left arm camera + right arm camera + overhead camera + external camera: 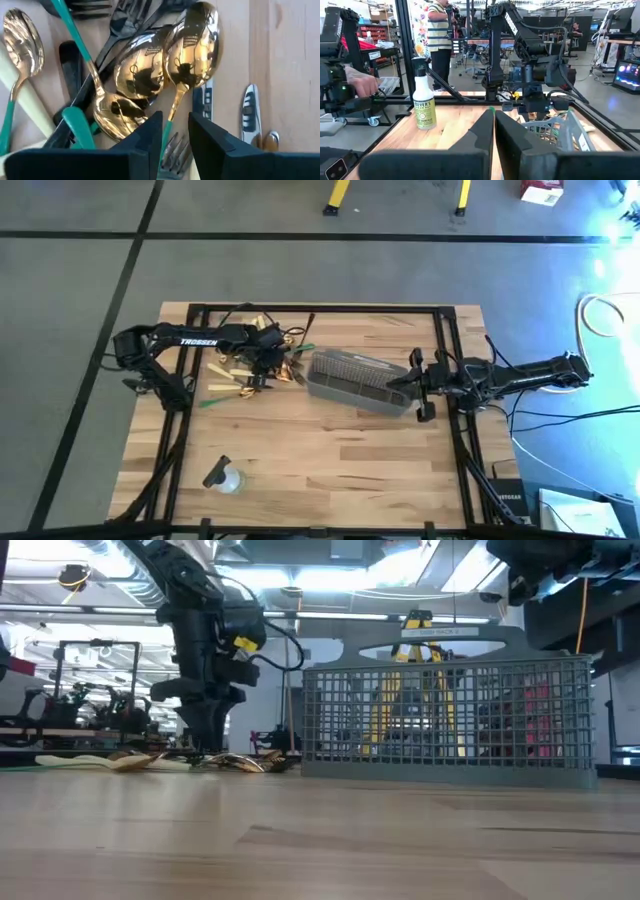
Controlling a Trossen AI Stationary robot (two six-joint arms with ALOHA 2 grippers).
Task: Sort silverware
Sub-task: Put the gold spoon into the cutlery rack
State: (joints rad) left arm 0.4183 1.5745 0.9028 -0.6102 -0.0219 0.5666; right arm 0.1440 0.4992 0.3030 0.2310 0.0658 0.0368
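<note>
Currently we log the left gripper (272, 358) lowered over the silverware (245, 375), a tangled pile left of centre in the high view, just left of the grey mesh basket (360, 380). In the left wrist view the fingers (150, 135) stand slightly apart, with a narrow gap straddling the slim stem of a gold spoon (192, 47); we cannot tell whether they touch it, so we read this as a closing grasp not yet made. The spoon's long axis runs from its bowl at upper centre of that frame down into the gap between the fingertips, roughly in line with the gripper's reach. A second gold spoon (137, 75) overlaps it, with green handles (77, 125) and black forks (127, 17) crossing nearby, so a neighbour may lift along.

The right gripper (425, 385) waits at the basket's right end, fingers nearly pressed together, empty. We judge the left arm far nearer the pile. A spray bottle (225, 478) lies at lower left, well apart.
</note>
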